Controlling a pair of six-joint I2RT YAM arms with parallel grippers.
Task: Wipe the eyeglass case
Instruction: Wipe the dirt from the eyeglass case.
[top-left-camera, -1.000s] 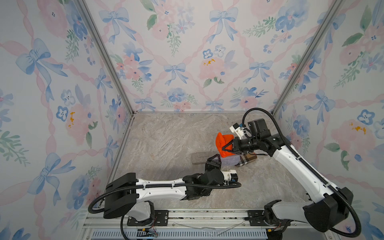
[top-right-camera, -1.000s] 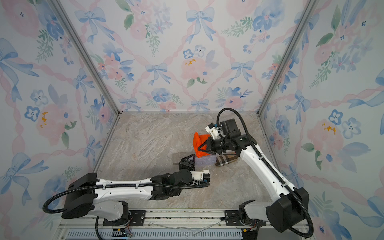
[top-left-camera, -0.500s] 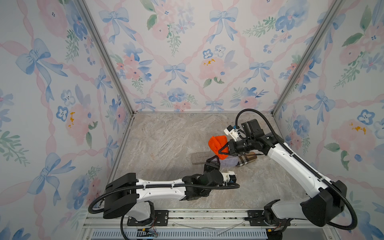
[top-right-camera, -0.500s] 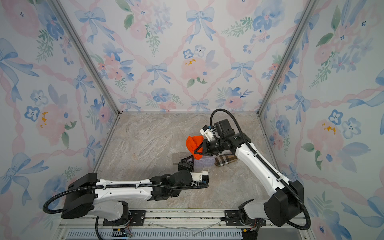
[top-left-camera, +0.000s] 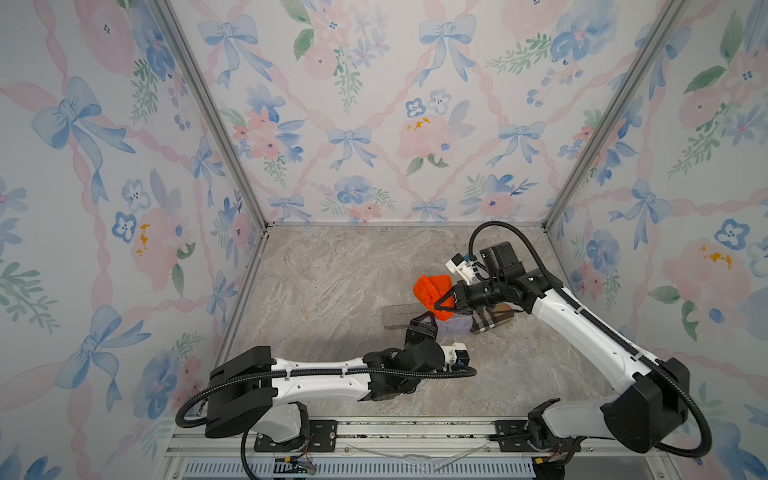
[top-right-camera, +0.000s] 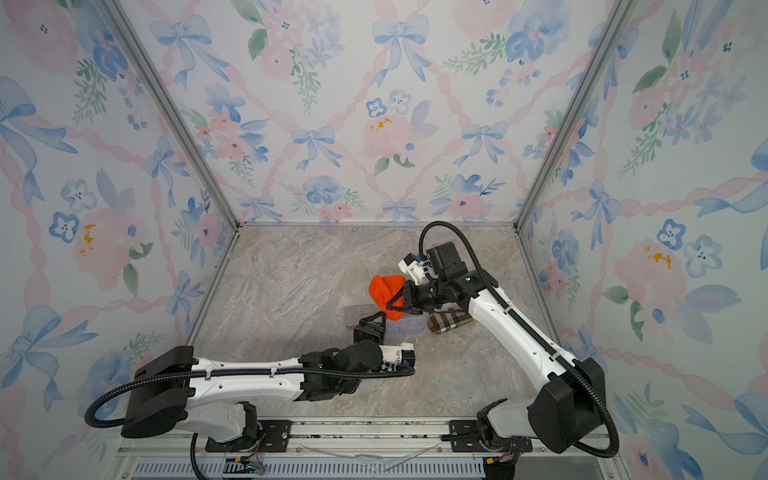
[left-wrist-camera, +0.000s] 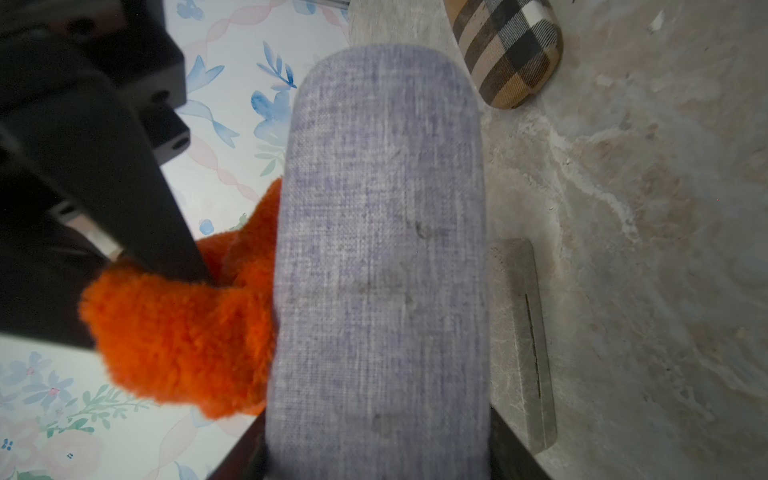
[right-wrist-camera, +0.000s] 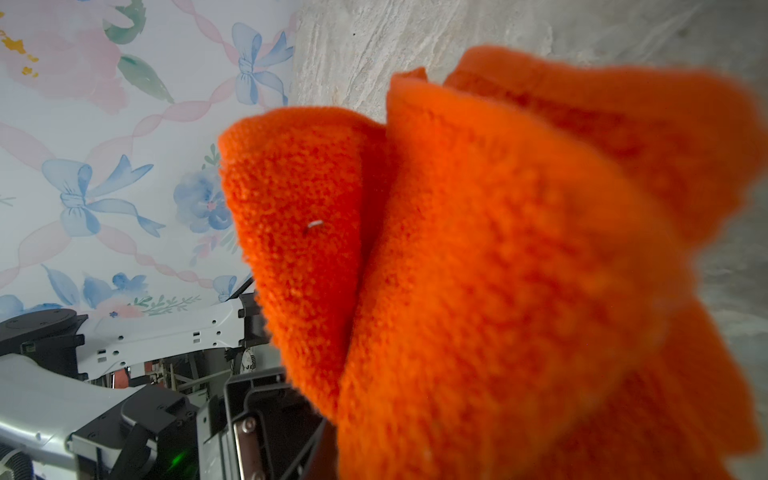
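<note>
Two grips: left tool clamps the lavender eyeglass case; right tool holds the orange cloth against it.

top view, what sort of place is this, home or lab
Probably a staged robot booth, not a real room: floral wallpaper panels on bare metal posts, a marble-look tabletop, and left arm and right arm bolted to an aluminium rail.

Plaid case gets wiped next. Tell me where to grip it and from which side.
Grip the plaid case across its narrow middle, coming down from above. It lies flat on the table, long and rounded, so its long sides likely offer the surest hold; one end sits close to the lavender case.
</note>
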